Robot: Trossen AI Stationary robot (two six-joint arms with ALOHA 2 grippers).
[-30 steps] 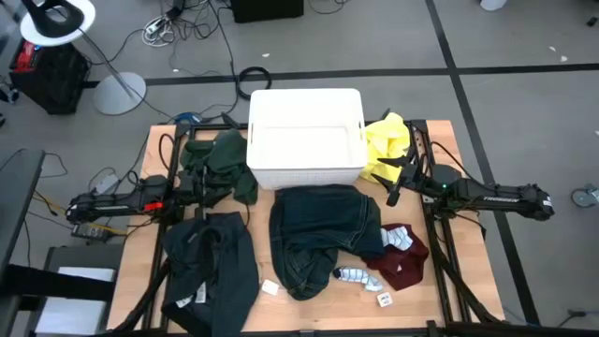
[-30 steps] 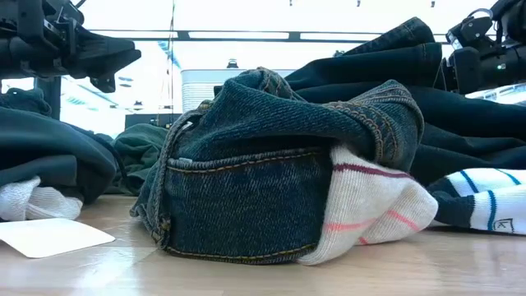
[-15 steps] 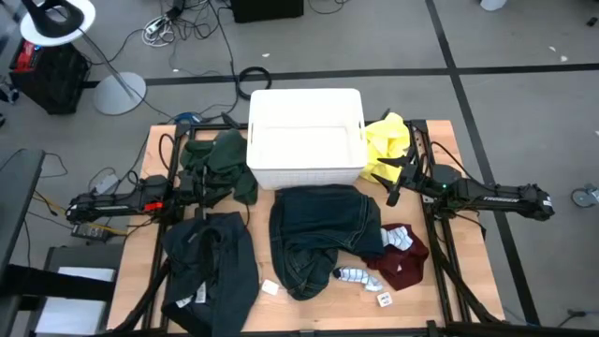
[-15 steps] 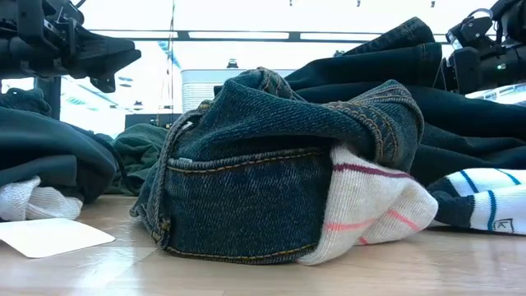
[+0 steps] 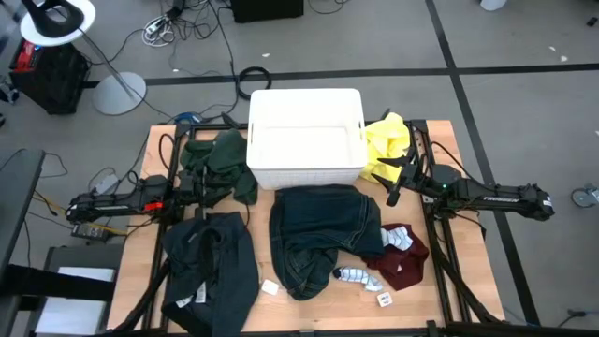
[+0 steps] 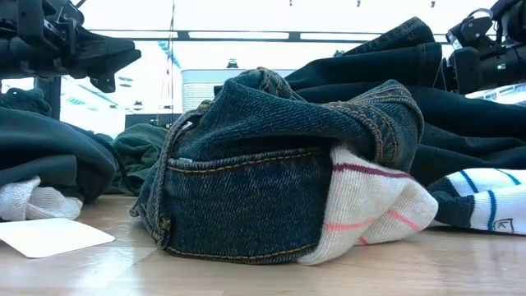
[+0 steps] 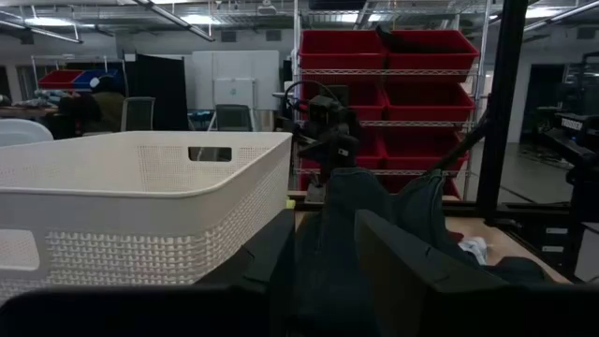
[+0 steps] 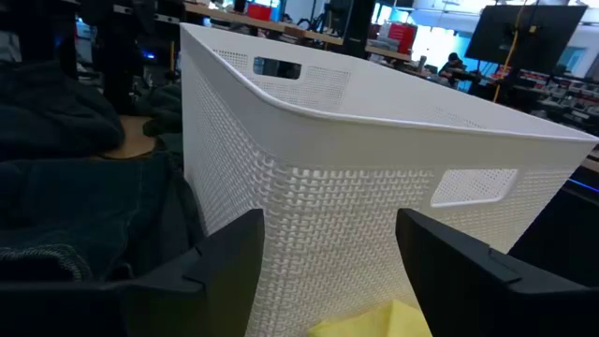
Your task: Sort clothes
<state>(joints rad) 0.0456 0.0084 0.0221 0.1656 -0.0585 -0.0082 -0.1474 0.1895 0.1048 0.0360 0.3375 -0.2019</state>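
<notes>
High view: left end effector (image 5: 199, 192) hovers with fingers apart and nothing between them, at the near edge of the dark green garment (image 5: 218, 161), which lies just ahead of it, beside the white bin (image 5: 306, 138). Right end effector (image 5: 391, 178) is likewise spread and empty, the yellow garment (image 5: 386, 145) bunched directly ahead of its tips against the bin's other side. Judgement: each arm is nearest its own pile, so a short forward-and-down reach decides the next grasp. Count on the tabletop (image 5: 440, 281): one green, one yellow, one dark navy garment (image 5: 206, 267), one pair of jeans (image 5: 318, 234), one maroon piece (image 5: 401, 262), two striped socks (image 5: 354, 275) seen, one bin, which looks empty.
</notes>
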